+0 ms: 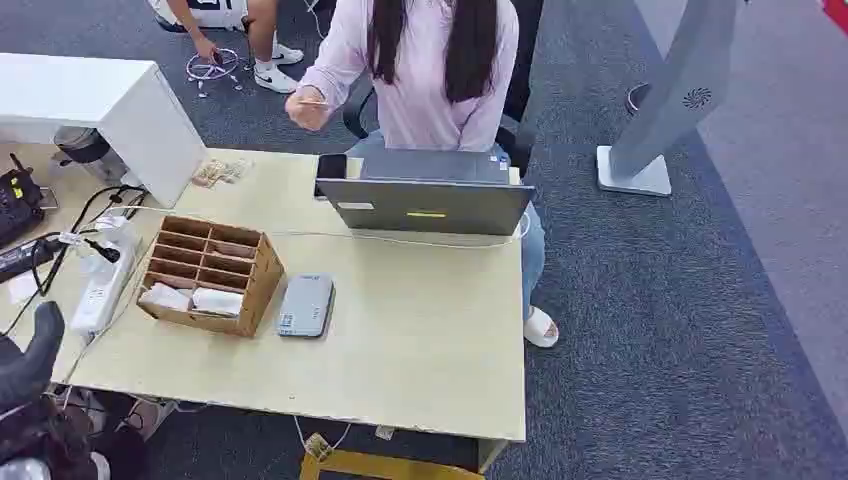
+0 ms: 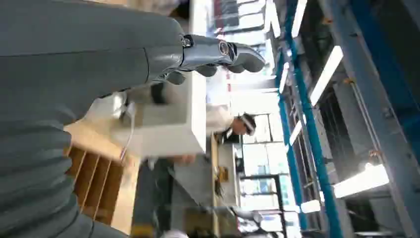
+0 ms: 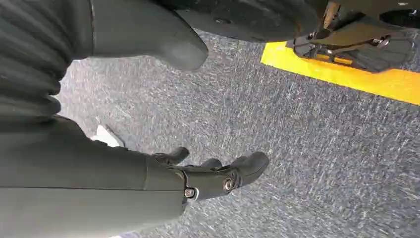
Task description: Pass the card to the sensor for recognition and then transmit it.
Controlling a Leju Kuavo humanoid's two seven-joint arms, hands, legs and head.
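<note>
A grey flat sensor (image 1: pixel 305 305) lies on the beige table (image 1: pixel 420 345), just right of a wooden compartment box (image 1: pixel 262 272) with white cards (image 1: pixel 217 300) in its front slots. A person in pink seated across the table holds a thin card (image 1: pixel 312 102) in a raised hand. My left hand (image 1: pixel 30 360) is raised at the table's near left corner, left of the box, fingers stretched out and holding nothing (image 2: pixel 218 52). The wooden box (image 2: pixel 94 183) also shows in the left wrist view. My right hand (image 3: pixel 213 176) hangs over grey carpet, fingers loosely apart, holding nothing.
A grey laptop (image 1: pixel 425 195) and a dark phone (image 1: pixel 330 168) sit at the far edge. A white power strip (image 1: pixel 100 290), cables and a white cabinet (image 1: pixel 110 110) crowd the left side. A grey stand (image 1: pixel 670 100) is on the right carpet. Yellow floor tape (image 3: pixel 346 79) lies near my right hand.
</note>
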